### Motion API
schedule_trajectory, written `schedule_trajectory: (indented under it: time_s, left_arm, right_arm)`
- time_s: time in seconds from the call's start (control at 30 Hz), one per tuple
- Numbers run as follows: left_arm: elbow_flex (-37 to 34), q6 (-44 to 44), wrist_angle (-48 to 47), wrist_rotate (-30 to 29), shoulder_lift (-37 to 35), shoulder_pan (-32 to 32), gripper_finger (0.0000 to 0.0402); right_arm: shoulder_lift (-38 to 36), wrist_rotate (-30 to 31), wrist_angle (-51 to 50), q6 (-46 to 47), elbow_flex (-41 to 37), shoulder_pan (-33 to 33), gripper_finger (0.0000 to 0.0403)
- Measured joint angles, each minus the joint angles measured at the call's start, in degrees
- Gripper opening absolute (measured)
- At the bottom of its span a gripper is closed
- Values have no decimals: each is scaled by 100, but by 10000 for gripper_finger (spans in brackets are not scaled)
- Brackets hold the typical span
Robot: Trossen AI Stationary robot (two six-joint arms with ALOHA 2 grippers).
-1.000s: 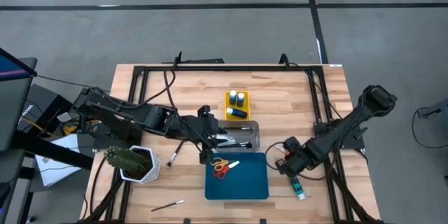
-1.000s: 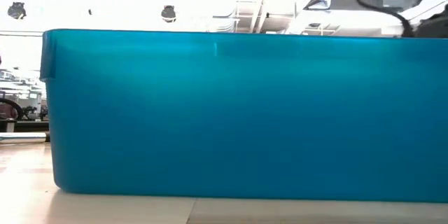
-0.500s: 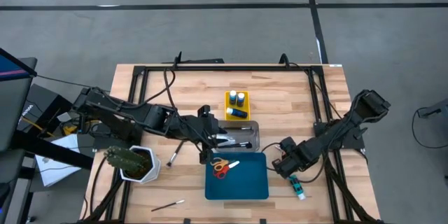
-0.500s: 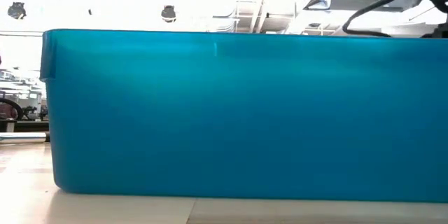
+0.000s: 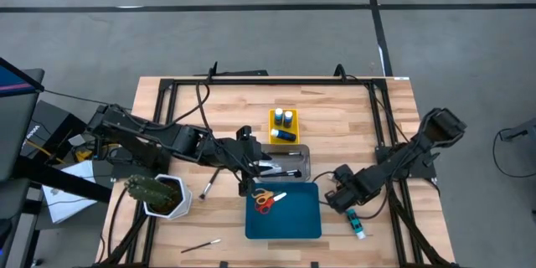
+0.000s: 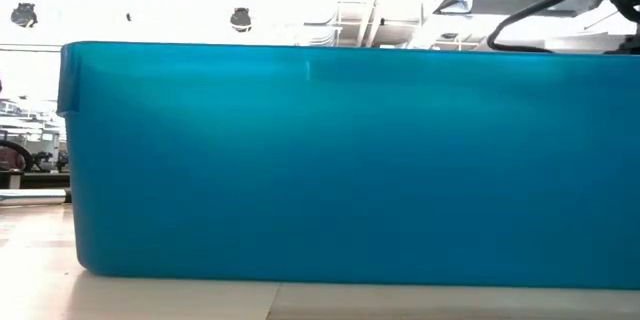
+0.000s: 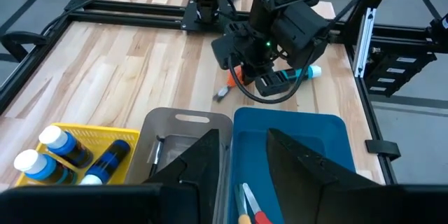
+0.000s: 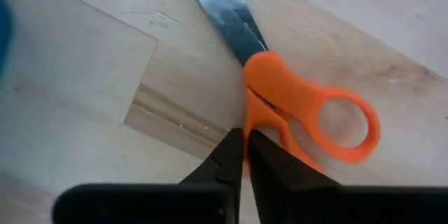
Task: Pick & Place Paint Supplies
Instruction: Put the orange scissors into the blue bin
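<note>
The right arm reaches in from the right edge of the high view, bent low toward the table, its right gripper [image 5: 344, 202] down on the wood at lower right, just beside the blue tray [image 5: 310, 222]. Seen from its own wrist, the two dark fingers [image 8: 229, 159] are pressed almost together on the near loop of a pair of orange-handled scissors [image 8: 308, 115], which lie flat on the boards with their steel blades pointing away; the near loop is mostly hidden behind the fingers. Close by, toward the lower right of the overhead picture, a small blue bottle [image 5: 358, 226] with a white cap lies on its side. The left arm stretches across from the left, its left gripper [image 5: 246, 170] hanging over the seam between the clear tray [image 5: 305, 161] and the blue one, fingers [image 7: 290, 155] parted partway and holding nothing I can see. The clear tray holds thin dark brushes, the yellow tray [image 5: 272, 115] holds blue bottles [image 5: 285, 118], and red-handled scissors [image 5: 265, 199] lie in the blue tray. A stray paintbrush [image 5: 201, 244] rests near the lower left of the tabletop, below the cactus [image 5: 149, 188] in its white pot. From table height, the smooth blue tray wall fills nearly everything, hiding both grippers.
</note>
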Motion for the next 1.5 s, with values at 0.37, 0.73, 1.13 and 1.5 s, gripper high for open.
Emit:
schedule_trajectory:
  time_s: [0.37,0.73,1.13,1.5]
  left_arm:
    - [0,-9,0,1,0,0,112]
    - [0,-139,0,-67,0,0,112]
    - [-1226,-1011,2590,-743,-2,-11,112]
    - [-2441,-1000,5332,-738,-2,-12,112]
  right_arm:
    - [-701,490,-125,350,-314,284,3]
    - [-1972,2109,-392,1260,-267,1108,1]
    - [-2389,3656,387,161,126,1224,0]
    - [-3378,4649,3084,-2921,138,1090,0]
